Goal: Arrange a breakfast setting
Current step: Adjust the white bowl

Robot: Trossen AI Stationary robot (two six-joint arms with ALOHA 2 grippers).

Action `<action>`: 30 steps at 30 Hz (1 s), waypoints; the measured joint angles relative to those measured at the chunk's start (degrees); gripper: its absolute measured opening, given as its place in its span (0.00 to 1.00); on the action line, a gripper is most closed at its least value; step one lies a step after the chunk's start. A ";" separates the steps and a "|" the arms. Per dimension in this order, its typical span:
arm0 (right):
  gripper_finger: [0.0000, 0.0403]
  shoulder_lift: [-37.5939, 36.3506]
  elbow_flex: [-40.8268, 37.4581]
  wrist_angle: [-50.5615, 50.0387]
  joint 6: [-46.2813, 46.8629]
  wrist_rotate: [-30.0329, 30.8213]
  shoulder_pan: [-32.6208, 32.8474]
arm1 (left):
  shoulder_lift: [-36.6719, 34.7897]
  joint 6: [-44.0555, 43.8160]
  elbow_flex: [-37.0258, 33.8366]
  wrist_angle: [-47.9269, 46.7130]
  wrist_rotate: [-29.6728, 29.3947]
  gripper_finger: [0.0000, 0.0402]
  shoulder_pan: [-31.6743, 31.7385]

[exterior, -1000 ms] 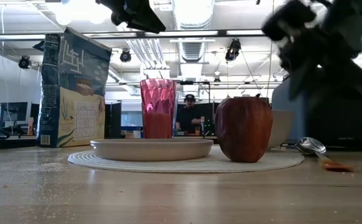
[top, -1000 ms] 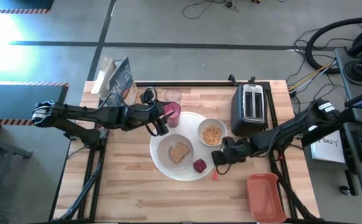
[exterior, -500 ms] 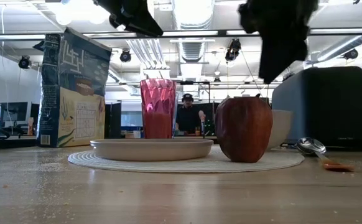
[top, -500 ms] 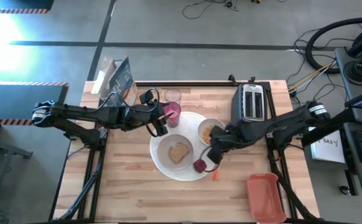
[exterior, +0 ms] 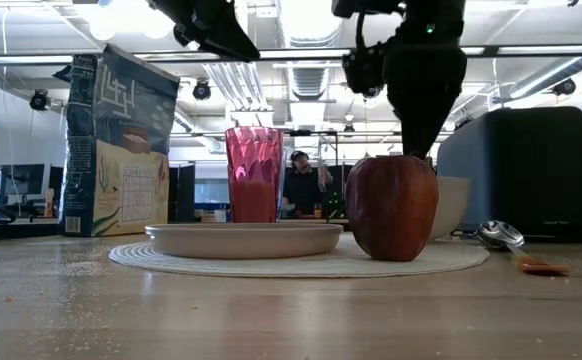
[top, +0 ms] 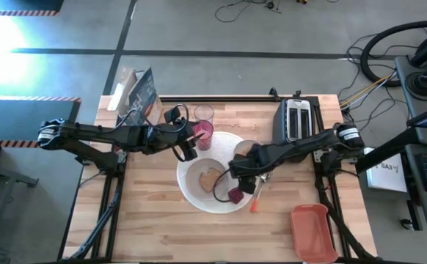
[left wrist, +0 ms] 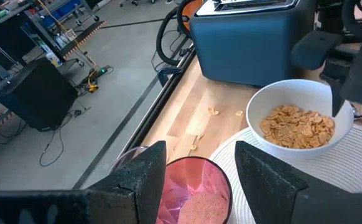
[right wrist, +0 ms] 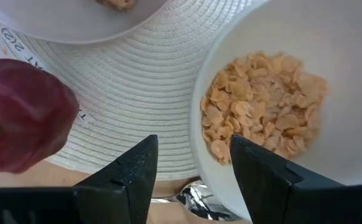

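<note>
Step in hand, as I judged it: the fruit was being placed or adjusted. The right claw [top: 237, 183] hung over the large white round plate [top: 191, 196], between the small white bowl [right wrist: 330, 81] of cereal and the dark-red fruit [exterior: 392, 207], fingers parted, grasping nothing. The fruit stood free on the big plate's near right edge.

The left claw [top: 189, 149] hovered above the pink tumbler [exterior: 255, 173] at the plate's far left, fingers apart and empty.

Next move probably called for the right claw to drop onto the fruit or clear off; which one I could not tell.

Count:
- one large plate
- one smaller pale plate [exterior: 243, 239], with one toast slice [top: 210, 177] on it
- one bowl
- one tumbler
- one clear glass [top: 203, 114] behind it
- one fruit
- one orange-handled spoon [exterior: 511, 245] on the counter [top: 147, 220], right of the plate
</note>
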 joint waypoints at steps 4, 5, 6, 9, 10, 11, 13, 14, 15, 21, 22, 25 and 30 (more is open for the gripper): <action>0.47 1.68 0.42 0.06 -1.59 -0.88 -1.13 | 0.00 -0.06 0.00 -0.29 0.00 0.44 -0.02; 0.46 1.97 0.45 0.11 -1.95 -1.01 -1.48 | 0.00 -0.17 0.00 -0.45 0.00 0.44 0.00; 0.46 2.18 0.43 0.12 -2.31 -0.98 -1.78 | 0.00 -0.24 0.00 -0.70 -0.01 0.44 -0.01; 0.45 2.57 0.37 0.48 -2.73 -1.01 -2.81 | 0.00 -0.33 0.00 -1.26 0.00 0.44 0.00; 0.44 2.57 0.26 0.48 -2.87 -1.01 -3.17 | 0.00 -0.31 0.00 -1.27 0.00 0.44 0.00; 0.44 2.61 0.21 0.48 -3.13 -1.03 -3.48 | 0.00 -0.31 0.00 -1.27 0.00 0.44 -0.02; 0.43 2.63 0.08 0.68 -3.55 -1.03 -4.21 | 0.00 -0.31 0.00 -1.45 0.00 0.44 0.00; 0.43 2.63 0.01 0.68 -3.63 -1.02 -4.51 | 0.00 -0.31 0.00 -1.53 0.00 0.44 0.00; 0.42 2.63 -0.10 0.68 -3.64 -1.03 -4.77 | 0.00 -0.31 0.00 -1.59 0.00 0.44 0.00; 0.40 2.63 -1.14 1.00 -4.19 -1.16 -5.04 | 0.00 -0.31 0.00 -3.01 0.00 0.44 0.00; 0.40 2.63 -1.42 1.00 -4.15 -1.22 -5.04 | 0.00 -0.31 0.00 -3.25 0.00 0.44 -0.02; 0.39 2.63 -1.84 1.11 -4.01 -1.27 -5.04 | 0.00 -0.31 0.00 -3.35 0.00 0.44 -0.02; 0.34 2.63 -1.84 2.65 -4.10 -1.25 -5.04 | -0.15 -1.14 0.00 -3.35 0.00 0.44 0.00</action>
